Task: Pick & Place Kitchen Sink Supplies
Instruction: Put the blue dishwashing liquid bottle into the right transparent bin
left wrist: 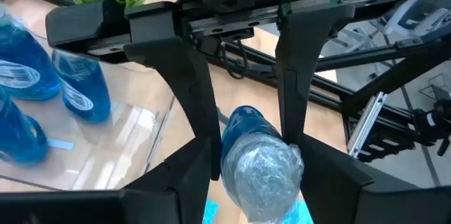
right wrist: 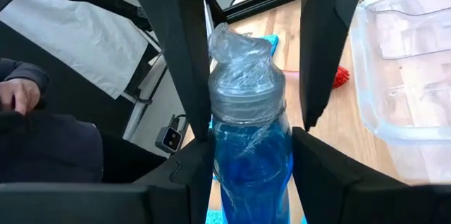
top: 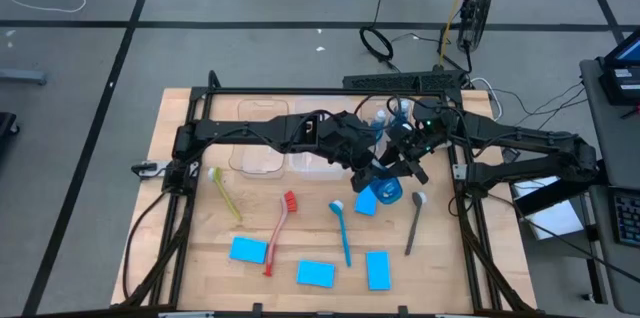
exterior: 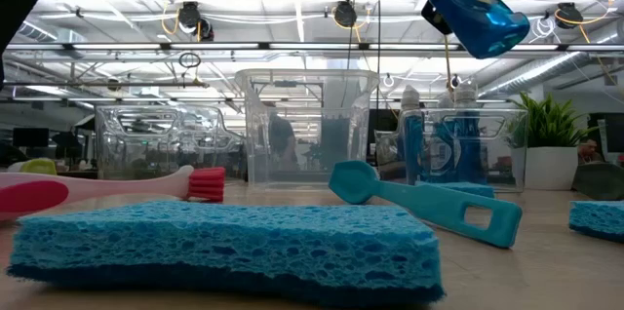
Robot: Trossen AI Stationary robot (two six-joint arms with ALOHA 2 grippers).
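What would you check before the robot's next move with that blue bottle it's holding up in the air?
1. Small blue bottle with a grey cap held above the wooden table: ok.
2. Right gripper closed on it from both sides: ok.
3. Left gripper, at the same bottle, clear of it: cannot tell.
4. Bottle upright: not ok, it is tilted.
5. Free room in the clear plastic bin beside the three blue bottles standing in it: ok.
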